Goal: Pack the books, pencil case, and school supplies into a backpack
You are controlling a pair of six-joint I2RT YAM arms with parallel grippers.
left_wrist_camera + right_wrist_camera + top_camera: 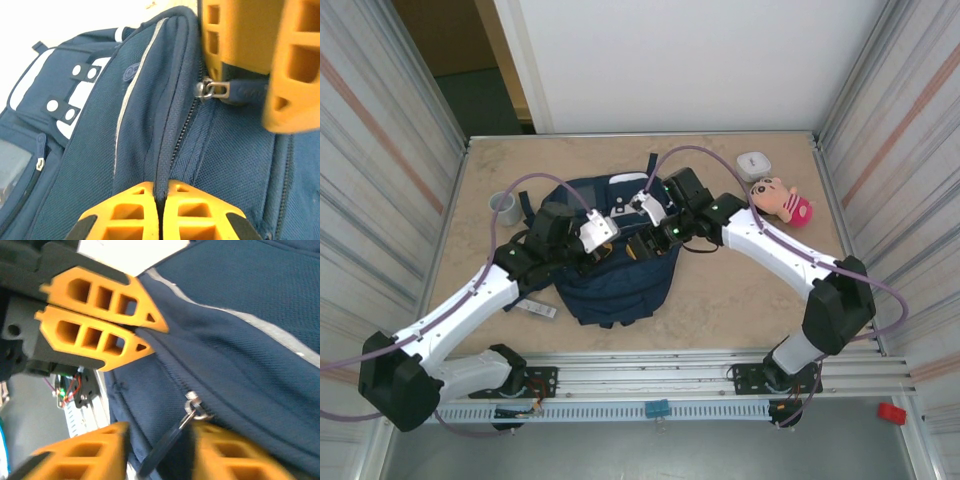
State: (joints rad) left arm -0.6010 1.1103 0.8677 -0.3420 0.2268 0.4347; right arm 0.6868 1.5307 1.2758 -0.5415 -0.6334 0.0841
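Shut tight, the left hand (161, 190) pinched the backpack (100, 150) seam. The right hand (160, 435) stood parted around the zip pull (169, 442): best grip it squarely, then draw along the track.

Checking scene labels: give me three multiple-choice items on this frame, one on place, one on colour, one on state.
1. Relative to the navy-blue fabric backpack, the small grey cup stands: A) on top B) to its left C) in front
2. The soft plush doll wears: A) green B) yellow C) pink
3. The left arm's jaws are: A) shut on the backpack's zipper seam B) wide open C) holding the cup
1 B: the top view shows the cup beside the backpack's left edge.
2 C: pink cloth shows on the doll.
3 A: the left wrist view shows them pinching the seam.
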